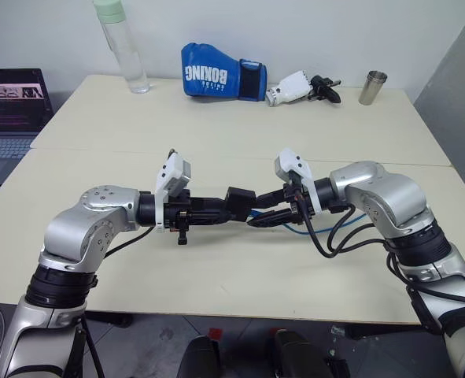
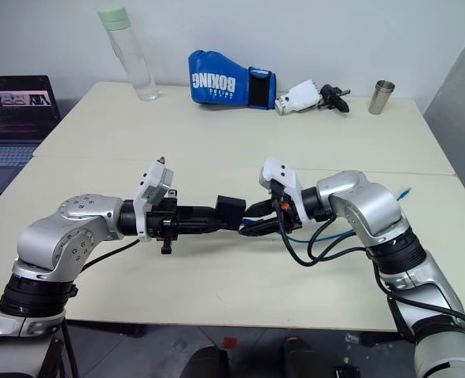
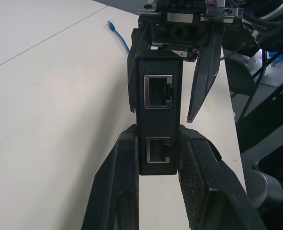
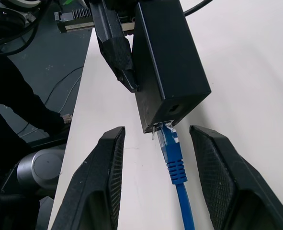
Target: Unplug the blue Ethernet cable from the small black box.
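My left gripper (image 1: 223, 209) is shut on the small black box (image 1: 238, 201) and holds it level above the table, in front of me. In the left wrist view the box (image 3: 158, 110) stands between my left fingers (image 3: 117, 182) and shows two empty ports. The blue Ethernet cable (image 4: 174, 158) has its clear plug in the box (image 4: 167, 62) at the far end. My right gripper (image 4: 158, 130) is open, one finger on each side of the plug without touching it. From there the cable (image 2: 326, 235) trails across the table, and its free end (image 3: 118, 36) lies loose.
Along the table's far edge stand a clear bottle (image 1: 122, 47), a blue boxing glove (image 1: 216, 77), a white-and-black tool (image 1: 299, 87) and a metal cup (image 1: 372, 87). A laptop (image 1: 12, 110) sits off the table's left side. Black arm cables (image 1: 334, 236) hang under my right wrist.
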### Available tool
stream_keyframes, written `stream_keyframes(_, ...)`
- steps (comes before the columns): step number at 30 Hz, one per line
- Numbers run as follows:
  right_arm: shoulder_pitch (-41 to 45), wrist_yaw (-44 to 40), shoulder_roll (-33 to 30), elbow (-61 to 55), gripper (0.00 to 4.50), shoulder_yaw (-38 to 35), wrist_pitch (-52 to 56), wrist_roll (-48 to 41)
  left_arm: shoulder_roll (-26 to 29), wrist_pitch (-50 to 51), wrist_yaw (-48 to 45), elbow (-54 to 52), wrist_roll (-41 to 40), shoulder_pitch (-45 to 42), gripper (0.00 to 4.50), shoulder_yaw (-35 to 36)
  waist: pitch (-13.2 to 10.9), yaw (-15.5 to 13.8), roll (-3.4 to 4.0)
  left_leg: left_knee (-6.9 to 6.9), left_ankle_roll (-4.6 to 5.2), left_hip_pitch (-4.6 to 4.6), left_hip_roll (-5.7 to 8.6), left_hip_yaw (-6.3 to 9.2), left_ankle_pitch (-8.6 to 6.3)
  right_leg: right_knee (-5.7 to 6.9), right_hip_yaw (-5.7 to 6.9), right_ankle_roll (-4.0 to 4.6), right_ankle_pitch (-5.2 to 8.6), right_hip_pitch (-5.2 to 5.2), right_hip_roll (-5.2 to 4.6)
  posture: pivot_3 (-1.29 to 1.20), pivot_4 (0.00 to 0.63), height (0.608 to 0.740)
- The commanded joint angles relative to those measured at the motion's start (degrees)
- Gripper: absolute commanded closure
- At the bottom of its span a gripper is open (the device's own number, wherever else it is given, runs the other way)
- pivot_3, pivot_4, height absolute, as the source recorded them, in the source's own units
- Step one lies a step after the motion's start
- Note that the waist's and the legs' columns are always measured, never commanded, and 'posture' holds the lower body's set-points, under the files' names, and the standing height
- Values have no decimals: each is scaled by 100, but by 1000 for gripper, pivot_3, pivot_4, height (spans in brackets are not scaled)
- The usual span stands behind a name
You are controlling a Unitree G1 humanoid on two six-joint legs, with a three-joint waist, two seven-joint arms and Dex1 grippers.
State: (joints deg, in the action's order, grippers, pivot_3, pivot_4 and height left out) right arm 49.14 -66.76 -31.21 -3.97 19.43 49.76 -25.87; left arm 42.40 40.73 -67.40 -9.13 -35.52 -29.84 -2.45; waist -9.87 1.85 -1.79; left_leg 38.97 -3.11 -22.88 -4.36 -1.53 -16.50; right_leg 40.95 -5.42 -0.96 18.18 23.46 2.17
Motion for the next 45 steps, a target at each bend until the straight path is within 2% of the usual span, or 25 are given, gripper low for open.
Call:
stream_keyframes(1, 195, -98, 7, -42, 2957, -17, -96, 20, 64, -49, -93, -245, -62, -85, 3725, 49, 0, 0, 0, 0, 0, 0, 0, 0, 0, 0, 0, 0, 0, 0, 0, 0, 150, 740)
stream_keyframes(6, 230, -153, 27, -10, 4119, 7, -113, 37, 57, -6, -108, -301, -81, -75, 3725, 48, 0, 0, 0, 0, 0, 0, 0, 1, 0, 0, 0, 0, 0, 1, 0, 0, 150, 740)
stream_keyframes(19, 226, -373, -45, 60, 4123, 93, -164, 112, 44, 87, -132, -306, -179, -102, 3725, 129, 0, 0, 0, 0, 0, -1, 0, 0, 0, 0, 0, 0, 0, 1, 0, 0, 150, 740)
stream_keyframes(25, 135, -592, -252, 218, 4152, 86, -245, 179, 137, 394, -192, -191, -468, -127, 3725, 373, -1, 1, 0, 0, 0, -1, 0, -1, 0, 0, 0, 0, 0, 2, 0, 0, 150, 740)
stream_keyframes(27, 99, -652, -339, 253, 4446, 61, -232, 180, 193, 496, -203, -146, -568, -116, 3725, 468, -1, 1, 1, 0, 0, -1, 0, -1, 0, 0, 0, 0, 0, 3, 0, 0, 150, 740)
stream_keyframes(36, -288, -678, -859, 228, 4442, -173, -182, 190, 509, 471, -129, 60, -518, 90, 3725, 842, -4, 1, 2, -1, 0, -2, 0, -2, 0, -1, -1, 0, 0, 4, 0, 0, 150, 740)
stream_keyframes(39, -381, -173, -868, 588, 4442, -511, -348, 360, 579, 389, -4, 130, -426, 182, 3725, 980, -5, 1, 1, -1, 0, -2, -1, -2, 0, -2, -1, 0, 0, 4, 0, 0, 150, 740)
stream_keyframes(45, 179, 2529, 23, 2775, 4442, -1235, -1522, 1435, 377, 240, 378, -6, -299, 356, 3725, 941, -4, 26, 0, 0, 0, 1, 0, -14, 0, 4, -10, 0, 0, 6, 0, 0, 150, 740)
